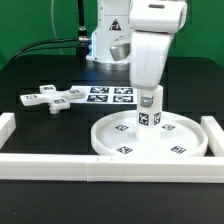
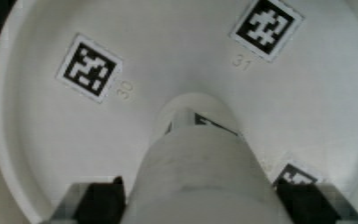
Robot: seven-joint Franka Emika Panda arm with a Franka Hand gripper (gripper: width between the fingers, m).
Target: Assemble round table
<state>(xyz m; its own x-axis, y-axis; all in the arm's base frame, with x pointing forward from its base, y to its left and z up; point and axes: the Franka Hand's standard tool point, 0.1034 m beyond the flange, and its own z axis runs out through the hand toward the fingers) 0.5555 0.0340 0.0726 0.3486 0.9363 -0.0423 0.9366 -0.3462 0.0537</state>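
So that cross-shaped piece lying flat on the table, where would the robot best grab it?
Probably by one arm of the cross-shaped base, coming straight down from above. It lies flat, and each arm looks like a narrow bar that two fingers could straddle; the centre looks wider. The end effector is closed on the leg.

The hand grips the leg upright over the disc — cross base apart.

Desk inventory, counted by kind.
One round disc, one short cylinder leg, one cross-shaped base far at the exterior view's left, one marker board, three white border bars, one arm with one claw. The wrist view shows three square tags on the disc.
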